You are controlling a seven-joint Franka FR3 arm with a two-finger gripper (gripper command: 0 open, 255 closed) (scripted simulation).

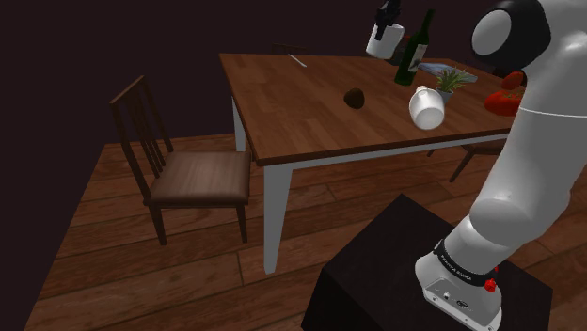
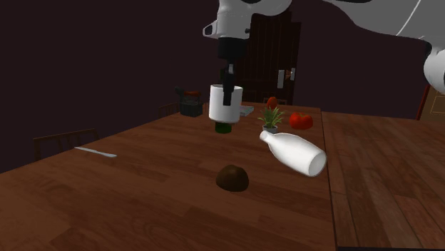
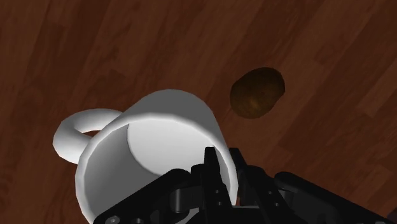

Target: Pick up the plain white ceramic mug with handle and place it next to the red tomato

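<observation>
White handled mug [image 2: 217,105] hangs rim-clamped in the black hand [image 2: 228,96], the round red tomato [image 2: 300,120] well off to the second exterior view's right.

mug [image 3: 149,143]: plain white, above table | gripper [image 2: 228,94]: all black | table [image 1: 301,118]: red-brown wood-grain top, white legs | tomato [image 2: 300,120]: red, on table | bottle [image 1: 414,52]: dark green, on table | round lump [image 2: 232,177]: dull brown, on table | chair [image 1: 179,174]: dark brown, beside table | stand [image 1: 376,273]: black
</observation>
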